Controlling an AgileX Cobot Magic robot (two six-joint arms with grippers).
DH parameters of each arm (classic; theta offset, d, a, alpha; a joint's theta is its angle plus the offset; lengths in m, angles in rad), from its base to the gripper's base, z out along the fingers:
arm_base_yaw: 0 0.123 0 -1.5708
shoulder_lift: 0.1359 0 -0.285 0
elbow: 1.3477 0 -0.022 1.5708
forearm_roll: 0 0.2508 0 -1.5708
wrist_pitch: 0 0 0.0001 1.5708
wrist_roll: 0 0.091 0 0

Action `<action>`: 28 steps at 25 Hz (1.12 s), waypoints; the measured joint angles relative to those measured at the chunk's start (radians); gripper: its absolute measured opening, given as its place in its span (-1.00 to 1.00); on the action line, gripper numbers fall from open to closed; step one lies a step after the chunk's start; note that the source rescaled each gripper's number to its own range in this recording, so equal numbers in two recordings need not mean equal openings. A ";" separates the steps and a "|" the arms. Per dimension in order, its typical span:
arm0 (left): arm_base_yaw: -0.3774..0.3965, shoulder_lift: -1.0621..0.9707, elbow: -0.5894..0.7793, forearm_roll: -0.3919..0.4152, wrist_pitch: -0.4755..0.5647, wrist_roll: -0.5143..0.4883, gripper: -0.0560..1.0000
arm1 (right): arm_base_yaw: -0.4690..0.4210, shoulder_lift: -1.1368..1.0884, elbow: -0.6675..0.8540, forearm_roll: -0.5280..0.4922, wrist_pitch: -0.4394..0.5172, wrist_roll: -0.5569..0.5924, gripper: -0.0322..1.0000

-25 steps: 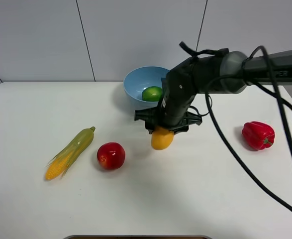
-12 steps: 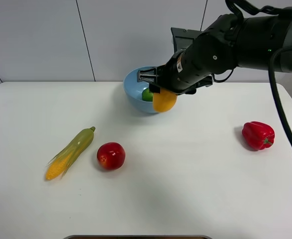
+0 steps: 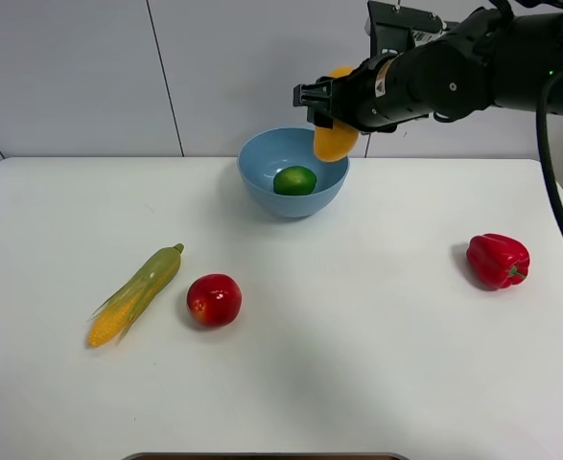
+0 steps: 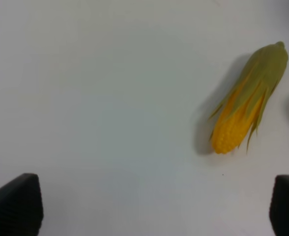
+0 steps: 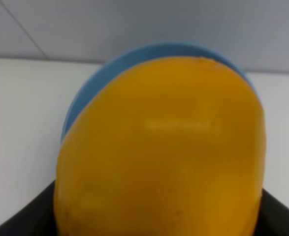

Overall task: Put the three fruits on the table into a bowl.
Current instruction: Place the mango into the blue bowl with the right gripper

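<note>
Mango (image 3: 335, 140) is what has moved. A second ago it hung low over the counter (image 3: 358, 374), in front of the bowl (image 3: 262, 187). Half a second ago it was at the bowl's front rim. Now it is lifted higher and sits above the right part of the bowl, toward the back rim. The right pincer (image 3: 333, 110) is closed on it, and the fruit hangs down from the jaws. In the right wrist view the mango (image 5: 161, 147) fills almost everything, with the blue rim showing behind it. It seems to be over the hollow, but we cannot tell this exactly.

For the task this means the second fruit is near its release. The lime (image 3: 294, 179) lies already inside the bowl. The apple (image 3: 214, 299) waits on the counter, just beside the corn (image 3: 135, 293) and well apart from the bowl.

The right arm reaches from the right side across the middle, high above the counter, with its wrist almost level. The left pincer (image 4: 149, 206) hangs off to the side of the corn with jaws wide and nothing between them.
</note>
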State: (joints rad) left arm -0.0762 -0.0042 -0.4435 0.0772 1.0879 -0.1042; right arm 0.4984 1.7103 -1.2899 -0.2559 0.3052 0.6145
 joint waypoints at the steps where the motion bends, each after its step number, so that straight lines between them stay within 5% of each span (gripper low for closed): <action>1: 0.000 0.000 0.000 0.000 0.000 0.000 0.74 | -0.003 0.014 -0.029 0.000 0.001 -0.021 -0.94; 18: 0.000 0.000 0.000 0.000 0.000 0.000 0.74 | -0.002 0.429 -0.389 0.060 0.065 -0.249 -0.94; 28: 0.000 0.000 0.000 0.000 0.000 0.000 0.74 | -0.002 0.554 -0.428 0.105 0.004 -0.298 -0.94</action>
State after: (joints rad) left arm -0.0762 -0.0042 -0.4435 0.0772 1.0879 -0.1042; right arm 0.4960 2.2647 -1.7177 -0.1513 0.3092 0.3168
